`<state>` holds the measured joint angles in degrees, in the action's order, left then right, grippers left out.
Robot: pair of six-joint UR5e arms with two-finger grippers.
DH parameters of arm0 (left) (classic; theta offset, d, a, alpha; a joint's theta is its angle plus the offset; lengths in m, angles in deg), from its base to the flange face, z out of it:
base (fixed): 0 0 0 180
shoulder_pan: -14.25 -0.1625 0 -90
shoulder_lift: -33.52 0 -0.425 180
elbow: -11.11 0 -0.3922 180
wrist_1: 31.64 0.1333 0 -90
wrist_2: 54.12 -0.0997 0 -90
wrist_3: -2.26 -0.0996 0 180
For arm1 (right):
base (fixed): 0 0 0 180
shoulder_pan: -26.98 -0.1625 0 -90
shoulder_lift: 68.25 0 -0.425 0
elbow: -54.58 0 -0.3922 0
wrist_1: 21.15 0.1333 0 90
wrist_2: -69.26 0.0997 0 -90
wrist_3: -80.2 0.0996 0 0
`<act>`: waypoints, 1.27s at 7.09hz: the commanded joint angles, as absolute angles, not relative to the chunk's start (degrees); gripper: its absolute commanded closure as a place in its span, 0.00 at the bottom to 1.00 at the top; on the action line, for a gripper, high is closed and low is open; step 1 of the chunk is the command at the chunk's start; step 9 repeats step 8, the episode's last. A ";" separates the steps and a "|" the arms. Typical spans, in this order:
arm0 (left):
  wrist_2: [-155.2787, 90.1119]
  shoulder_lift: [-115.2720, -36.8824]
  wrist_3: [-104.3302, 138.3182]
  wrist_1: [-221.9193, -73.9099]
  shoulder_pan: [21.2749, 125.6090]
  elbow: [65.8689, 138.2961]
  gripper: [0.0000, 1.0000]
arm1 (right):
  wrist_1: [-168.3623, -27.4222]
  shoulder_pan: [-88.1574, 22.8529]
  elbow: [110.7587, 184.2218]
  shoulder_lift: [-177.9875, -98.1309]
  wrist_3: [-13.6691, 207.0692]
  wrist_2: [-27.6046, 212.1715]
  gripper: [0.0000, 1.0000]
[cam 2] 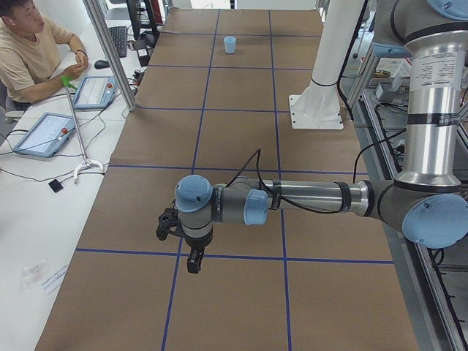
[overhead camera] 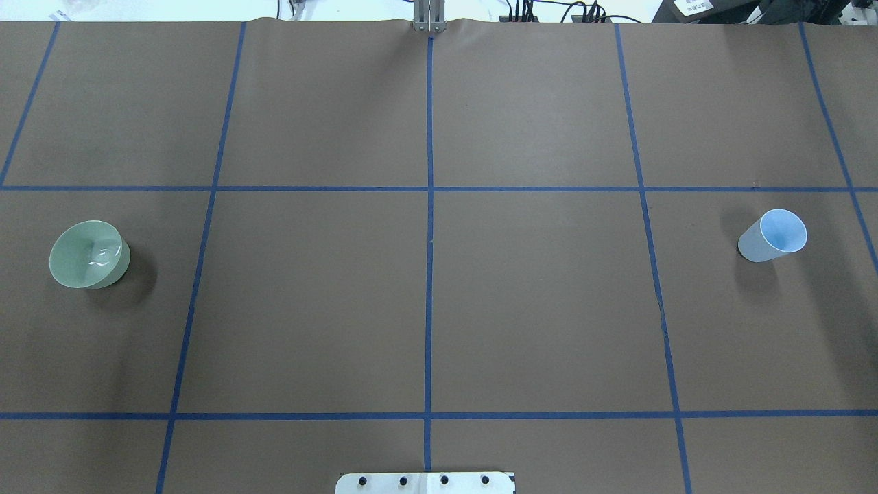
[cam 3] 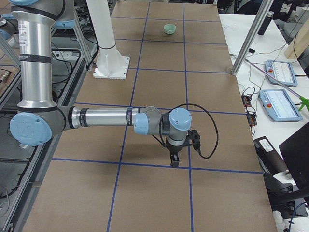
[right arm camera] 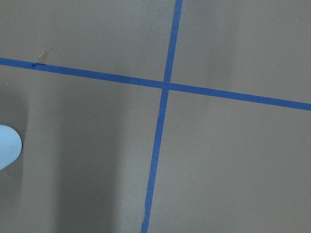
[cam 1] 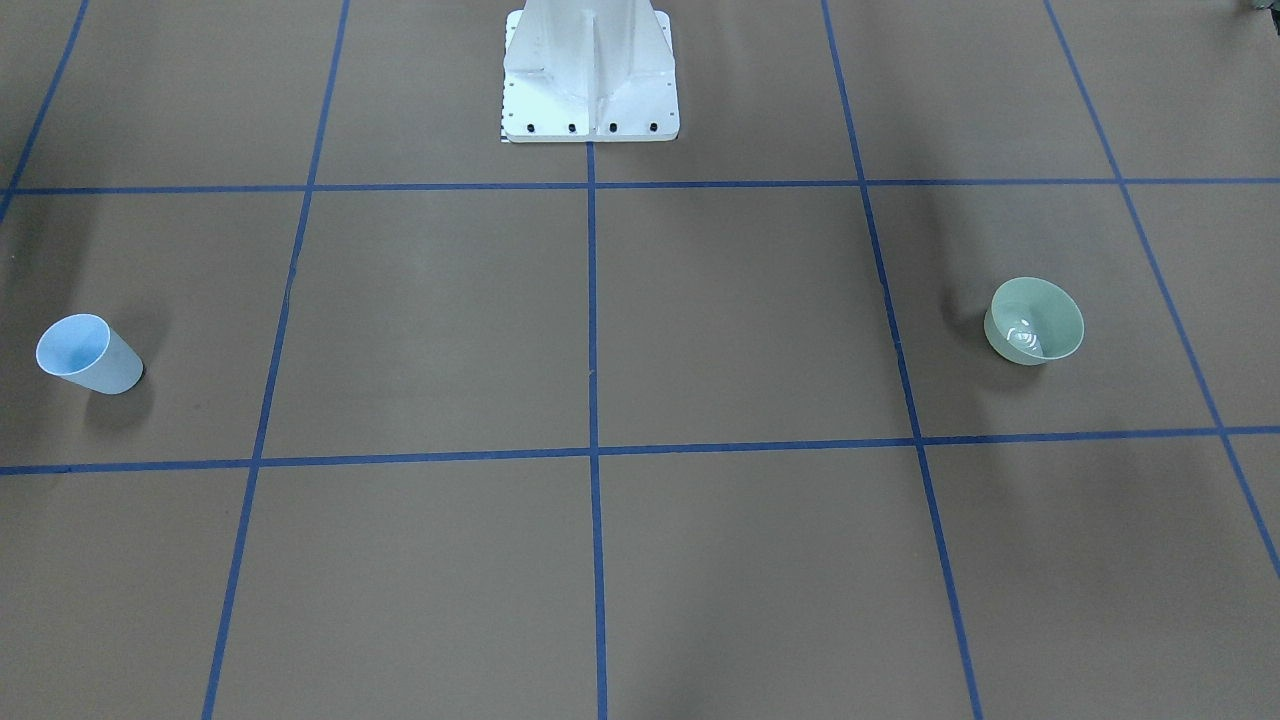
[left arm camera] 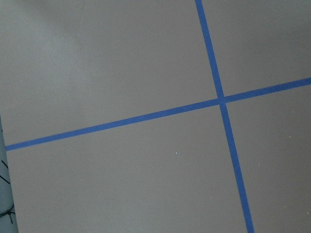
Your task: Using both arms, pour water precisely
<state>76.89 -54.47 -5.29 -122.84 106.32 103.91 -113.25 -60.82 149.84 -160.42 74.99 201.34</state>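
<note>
A pale green bowl (cam 1: pixel 1035 322) stands on the robot's left side of the table, also in the overhead view (overhead camera: pixel 89 254) and far off in the exterior right view (cam 3: pixel 169 29). The water (cam 1: pixel 1022 335) shows in it as white glints (overhead camera: pixel 103 255). A light-blue cup (cam 1: pixel 88 355) stands upright and looks empty on the robot's right side (overhead camera: pixel 774 235) (cam 2: pixel 230 44); its base edges into the right wrist view (right arm camera: pixel 7 145). My left gripper (cam 2: pixel 194 263) and right gripper (cam 3: pixel 175 162) hang fingers-down above the brown table; I cannot tell whether they are open or shut.
The white pedestal (cam 1: pixel 590 80) (overhead camera: pixel 425 482) stands at the robot's edge of the table. Blue tape lines (overhead camera: pixel 429 274) grid the brown cover. A seated operator (cam 2: pixel 29 51) and tablets (cam 2: pixel 44 133) (cam 3: pixel 277 104) lie along the far side, with slanted metal posts (cam 2: pixel 110 51).
</note>
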 commanded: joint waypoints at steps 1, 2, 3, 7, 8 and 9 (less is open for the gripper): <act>77.28 -53.58 -4.68 -122.78 106.62 103.40 0.00 | -113.25 -60.82 149.86 -160.54 75.01 201.36 0.00; 77.45 -53.23 -4.77 -122.86 106.71 104.18 0.00 | -113.17 -60.82 149.94 -160.62 75.01 201.36 0.00; 77.46 -53.14 -4.85 -122.78 106.71 104.28 0.00 | -113.17 -60.82 149.94 -160.62 75.01 201.45 0.00; 77.28 -53.32 -5.38 -122.87 106.44 104.28 0.00 | -113.17 -60.82 149.95 -160.54 75.01 201.45 0.00; 77.19 -53.32 -5.21 -122.78 106.36 104.36 0.00 | -113.17 -60.82 150.12 -160.54 75.01 201.45 0.00; 77.19 -53.32 -5.21 -122.78 106.36 104.36 0.00 | -113.17 -60.82 150.12 -160.54 75.01 201.45 0.00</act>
